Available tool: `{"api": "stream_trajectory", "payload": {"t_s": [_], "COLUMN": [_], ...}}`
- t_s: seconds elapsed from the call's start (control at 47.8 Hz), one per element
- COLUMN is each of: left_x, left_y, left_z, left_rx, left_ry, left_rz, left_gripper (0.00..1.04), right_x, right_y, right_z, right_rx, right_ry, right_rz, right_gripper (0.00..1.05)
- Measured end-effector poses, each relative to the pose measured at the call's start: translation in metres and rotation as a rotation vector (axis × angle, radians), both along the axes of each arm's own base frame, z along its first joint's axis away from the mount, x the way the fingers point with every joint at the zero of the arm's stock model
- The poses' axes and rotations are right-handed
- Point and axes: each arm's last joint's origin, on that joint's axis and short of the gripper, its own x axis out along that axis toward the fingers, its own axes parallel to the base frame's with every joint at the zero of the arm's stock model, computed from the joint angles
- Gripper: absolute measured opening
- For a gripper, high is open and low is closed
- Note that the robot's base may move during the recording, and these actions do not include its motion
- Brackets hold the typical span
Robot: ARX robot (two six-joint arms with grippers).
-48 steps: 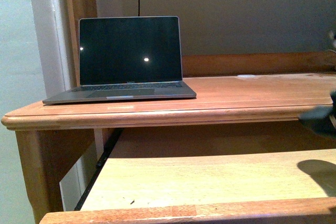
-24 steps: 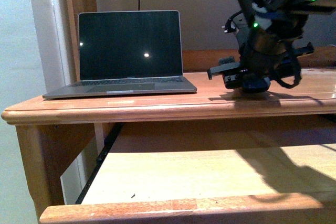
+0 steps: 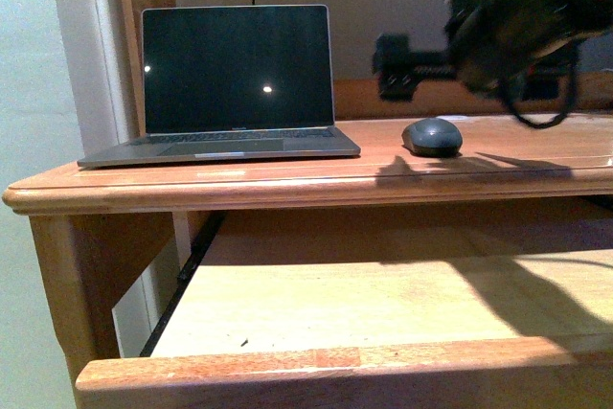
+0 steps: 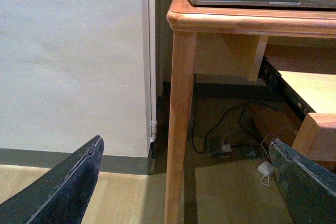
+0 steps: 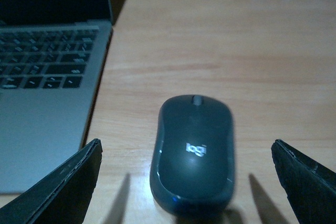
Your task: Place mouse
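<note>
Dark grey domed plastic mouse (image 3: pixel 432 137) lies free, right of silver laptop (image 3: pixel 235 83). Left gripper (image 4: pixel 186 145), right gripper (image 5: pixel 185 148): fingers wide, empty. Risk: low retreat knocks mouse askew.

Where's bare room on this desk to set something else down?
The desk top is bare right of the mouse. The pull-out shelf below looks bare too. It is tight in the narrow strip between the laptop and the mouse.
</note>
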Motion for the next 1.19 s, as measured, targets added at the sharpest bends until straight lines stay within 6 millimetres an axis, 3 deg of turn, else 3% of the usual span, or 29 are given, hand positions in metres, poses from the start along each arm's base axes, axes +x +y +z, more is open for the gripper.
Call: {"api": "stream_trajectory", "payload": {"t_s": [0.105, 0.209, 0.272, 0.335, 0.482, 0.586, 0.754, 0.921, 1.194], "left_x": [0.0, 0.0, 0.0, 0.0, 0.0, 0.0, 0.0, 0.0, 0.0], "left_y": [0.0, 0.0, 0.0, 0.0, 0.0, 0.0, 0.0, 0.0, 0.0], "left_z": [0.0, 0.0, 0.0, 0.0, 0.0, 0.0, 0.0, 0.0, 0.0], "left_rx": [0.0, 0.0, 0.0, 0.0, 0.0, 0.0, 0.0, 0.0, 0.0], "left_ry": [0.0, 0.0, 0.0, 0.0, 0.0, 0.0, 0.0, 0.0, 0.0], "left_rz": [0.0, 0.0, 0.0, 0.0, 0.0, 0.0, 0.0, 0.0, 0.0], "left_gripper": [0.97, 0.97, 0.97, 0.97, 0.97, 0.97, 0.97, 0.97, 0.97], "right_x": [-0.058, -0.103, -0.132, -0.148, -0.197, -0.221, -0.233, -0.227, -0.178], "right_y": [-0.036, -0.062, -0.08, -0.091, -0.128, -0.139, -0.14, -0.129, -0.079], "right_z": [0.019, 0.012, -0.005, -0.021, -0.09, -0.118, -0.136, -0.146, -0.156], "right_rx": [0.035, 0.03, 0.019, 0.016, 0.026, 0.023, 0.008, -0.021, -0.009], "right_ry": [-0.1, -0.118, -0.1, -0.072, 0.059, 0.116, 0.155, 0.172, 0.17], "right_rz": [0.071, 0.13, 0.175, 0.185, 0.221, 0.231, 0.256, 0.262, 0.239], "right_gripper": [0.97, 0.97, 0.97, 0.97, 0.97, 0.97, 0.97, 0.97, 0.97]}}
